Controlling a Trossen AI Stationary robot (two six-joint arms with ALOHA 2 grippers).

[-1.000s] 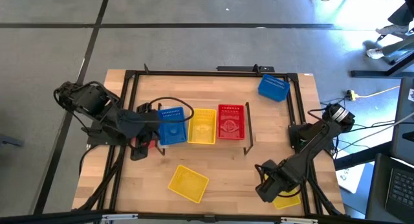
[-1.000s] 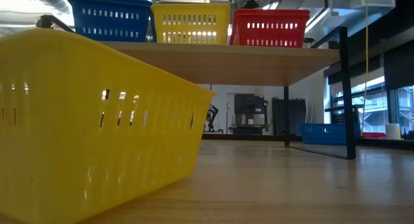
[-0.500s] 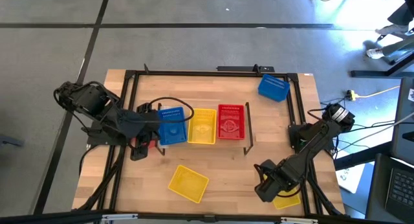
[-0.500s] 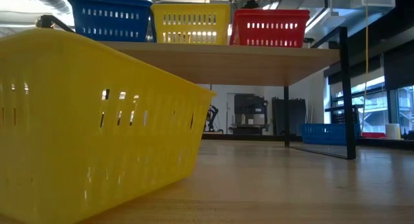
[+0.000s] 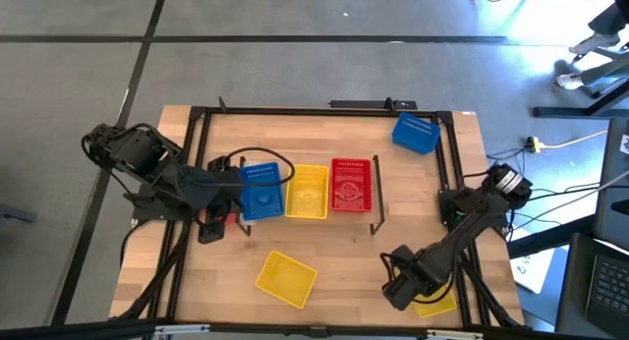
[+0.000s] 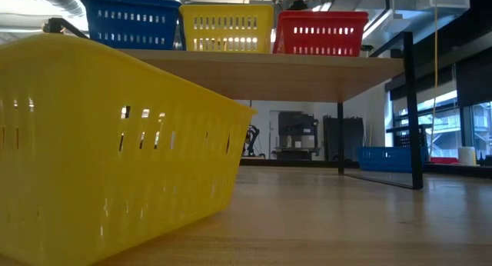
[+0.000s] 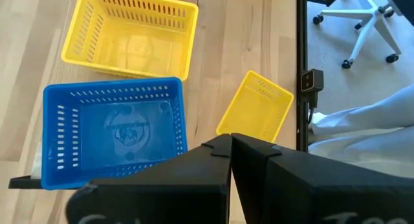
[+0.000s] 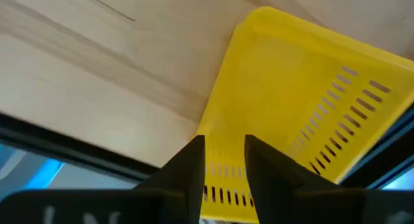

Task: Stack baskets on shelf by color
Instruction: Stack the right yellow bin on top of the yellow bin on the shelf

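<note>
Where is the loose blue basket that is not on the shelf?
In the high view, the loose blue basket lies tilted on the table's far right corner, beyond the shelf and its red basket, away from both arms.

3 baskets (image 5: 308, 191) on shelf (image 6: 307, 70)

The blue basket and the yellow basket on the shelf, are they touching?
Cannot tell. In the left wrist view the blue basket and yellow basket look nearly edge to edge; no view plainly shows a gap or contact.
</note>
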